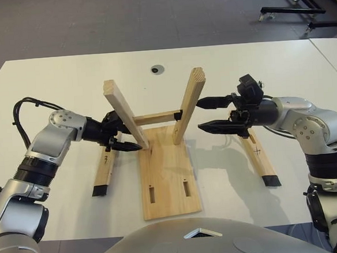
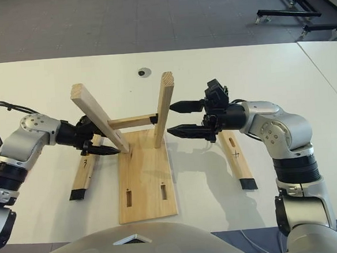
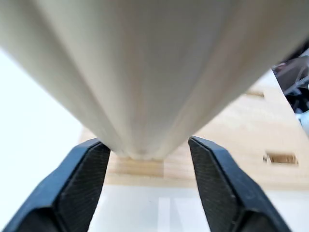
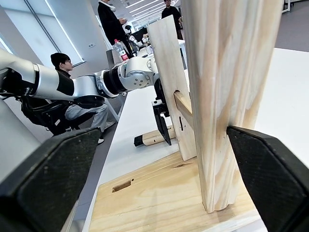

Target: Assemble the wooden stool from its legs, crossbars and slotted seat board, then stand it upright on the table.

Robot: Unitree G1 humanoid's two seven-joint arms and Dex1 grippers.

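While the white table (image 1: 280,66) carries every part, the slotted seat board (image 1: 167,184) lies flat at its middle, two open slots (image 1: 186,188) toward the near end. On the board's far end stand the left leg (image 1: 124,112) and the right leg (image 1: 189,102), both tilted outward and joined by the crossbar (image 1: 156,118). One spare leg (image 1: 104,171) lies flat just left of the board and another spare leg (image 1: 260,157) to its right. The left gripper (image 1: 125,134) sits around the left leg low down; it is opening, not clamping. The right gripper (image 1: 200,114) is spread wide, pointing at the right leg from just beside it.
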